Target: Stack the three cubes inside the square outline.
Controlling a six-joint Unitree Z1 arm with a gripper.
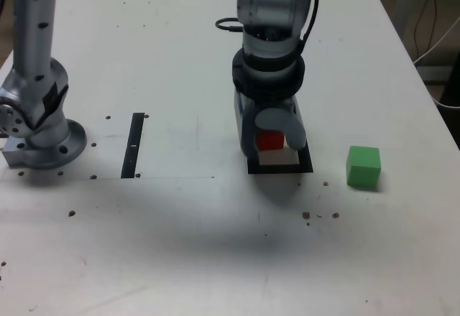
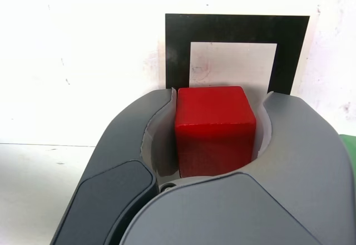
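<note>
Red cube [image 2: 214, 129] clamped above square outline [image 2: 178, 50]; green cube [image 1: 363, 166] beside.

Cubes in sight: three. One red cube [image 1: 270, 141] [image 2: 214, 129], one green cube [image 1: 363, 166]. Yellow cube: edge visible at the top of the wrist view.
Square outline [image 1: 305, 166] [image 2: 178, 39]: one, black frame, white centre.
Narrow black strip [image 1: 133, 146]: one.
Robot arms [image 1: 273, 29]: two, with one round base [image 1: 44, 140] in sight.
Black cable loop [image 1: 226, 24]: one.
Tabletop [image 1: 180, 244]: one, white.
</note>
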